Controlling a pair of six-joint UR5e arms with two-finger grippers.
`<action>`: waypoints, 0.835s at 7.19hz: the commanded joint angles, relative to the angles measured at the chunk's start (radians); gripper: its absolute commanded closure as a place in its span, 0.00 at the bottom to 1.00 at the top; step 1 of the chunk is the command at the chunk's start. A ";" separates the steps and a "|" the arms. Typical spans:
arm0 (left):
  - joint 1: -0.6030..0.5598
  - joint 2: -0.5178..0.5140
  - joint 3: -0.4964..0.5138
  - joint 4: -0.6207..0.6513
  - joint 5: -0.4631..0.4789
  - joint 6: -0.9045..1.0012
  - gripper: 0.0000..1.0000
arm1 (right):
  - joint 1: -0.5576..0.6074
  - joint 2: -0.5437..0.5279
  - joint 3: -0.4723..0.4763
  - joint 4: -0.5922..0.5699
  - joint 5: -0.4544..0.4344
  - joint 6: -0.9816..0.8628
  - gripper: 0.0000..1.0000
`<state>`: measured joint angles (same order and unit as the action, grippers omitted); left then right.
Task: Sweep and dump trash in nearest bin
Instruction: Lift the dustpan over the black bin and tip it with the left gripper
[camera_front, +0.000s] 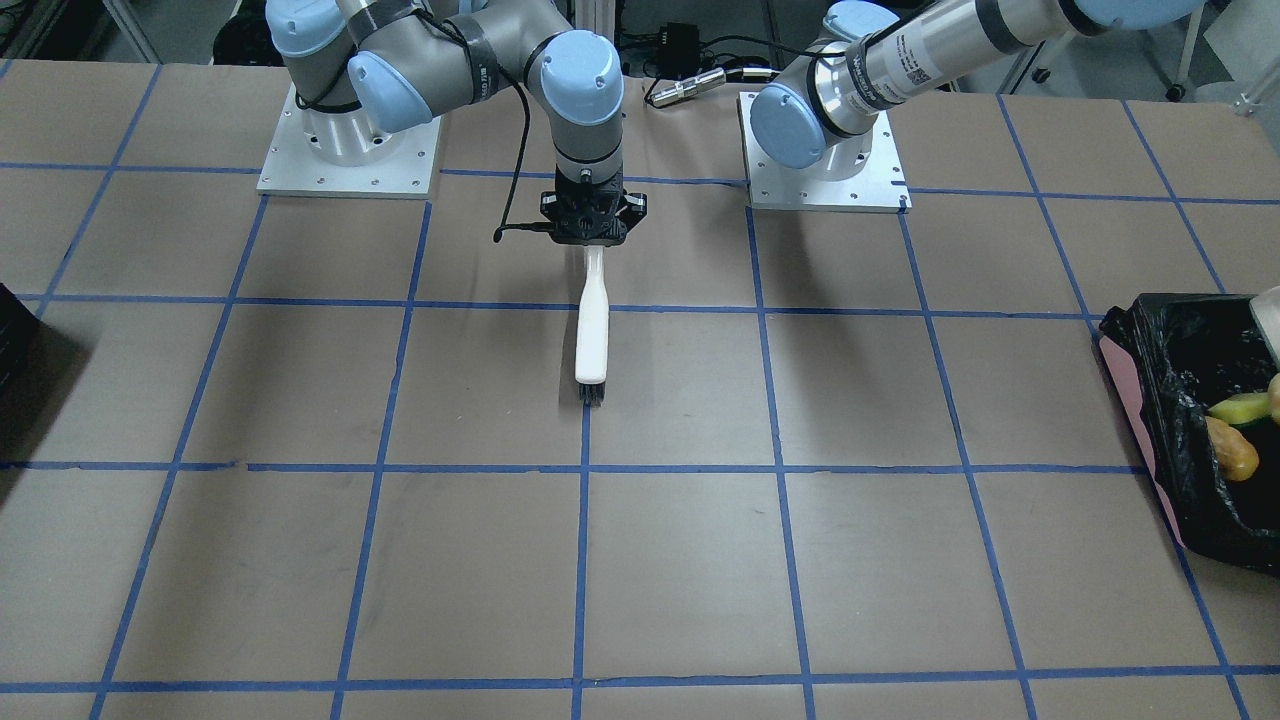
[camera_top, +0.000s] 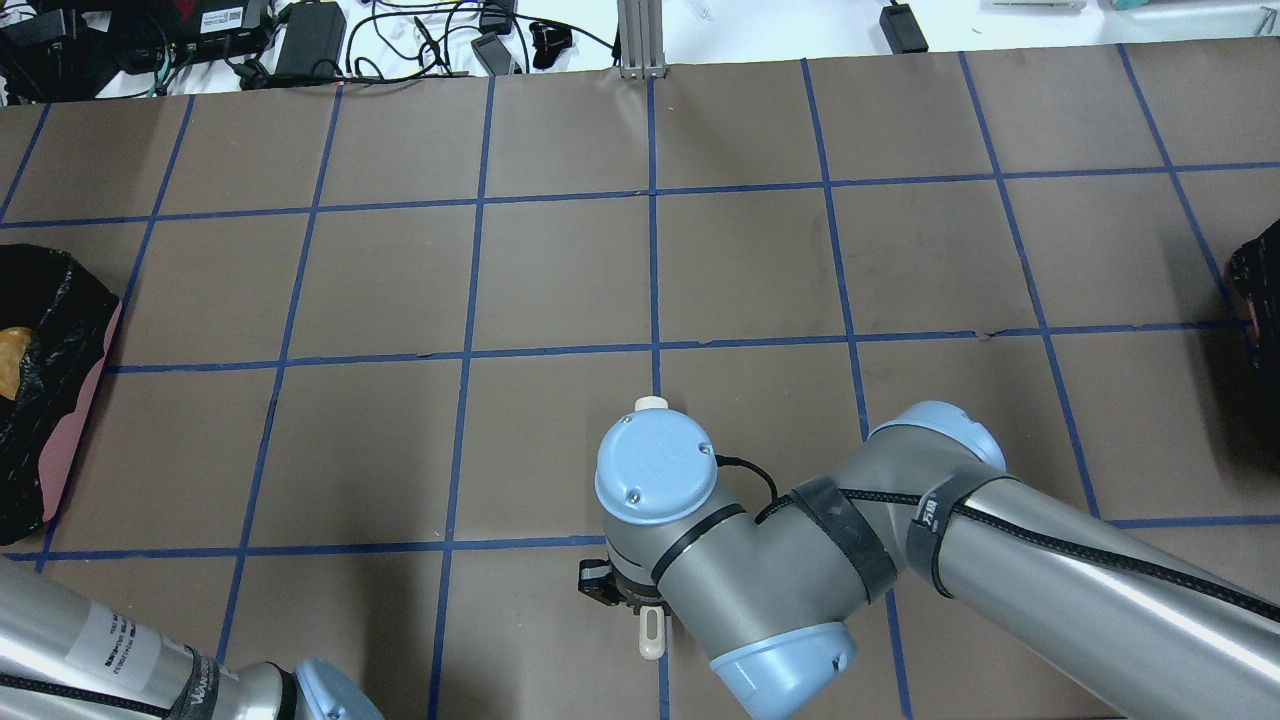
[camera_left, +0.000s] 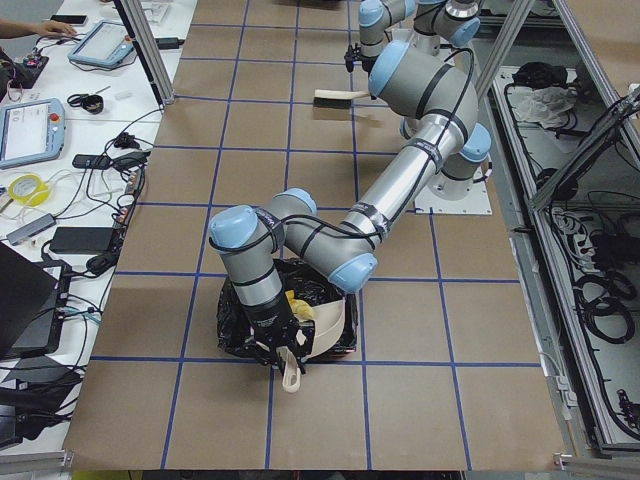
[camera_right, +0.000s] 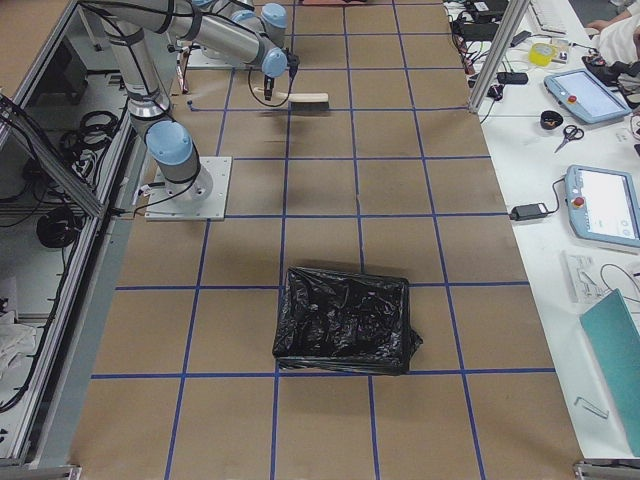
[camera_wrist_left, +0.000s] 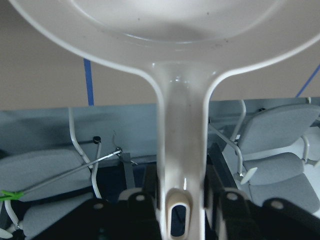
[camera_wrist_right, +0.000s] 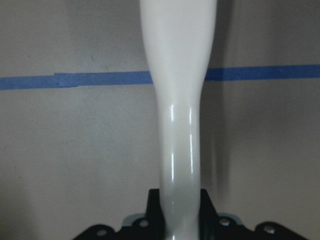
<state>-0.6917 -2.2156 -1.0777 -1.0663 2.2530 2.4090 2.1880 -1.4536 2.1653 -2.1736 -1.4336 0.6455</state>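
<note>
Left gripper (camera_left: 285, 348), fingers clamped on the white dustpan (camera_left: 325, 322) handle, is holding it over the bin (camera_left: 232, 318). Yellow sponge wedge (camera_front: 1240, 408) and golden-brown lump (camera_front: 1233, 452) are lying inside. Farther off, right gripper (camera_front: 592, 238) fingers are pinching the brush (camera_front: 592, 335) handle over mid-table (camera_front: 800, 560).

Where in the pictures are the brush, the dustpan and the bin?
brush (camera_front: 592, 335): front-facing view, white handle.
dustpan (camera_wrist_left: 181, 150): left wrist view, handle.
bin (camera_front: 1178, 435): front-facing view, black liner wall.
</note>
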 joint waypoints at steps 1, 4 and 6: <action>-0.025 0.013 -0.028 0.032 0.049 -0.031 1.00 | -0.001 0.002 0.001 -0.006 -0.004 -0.021 1.00; -0.026 0.033 -0.019 0.101 -0.016 -0.036 1.00 | -0.001 0.002 0.001 -0.006 -0.007 -0.020 1.00; -0.037 0.071 -0.025 0.097 -0.117 -0.075 1.00 | -0.001 0.002 -0.001 -0.008 -0.007 -0.010 1.00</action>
<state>-0.7207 -2.1682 -1.0997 -0.9679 2.1843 2.3613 2.1875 -1.4513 2.1652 -2.1806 -1.4399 0.6298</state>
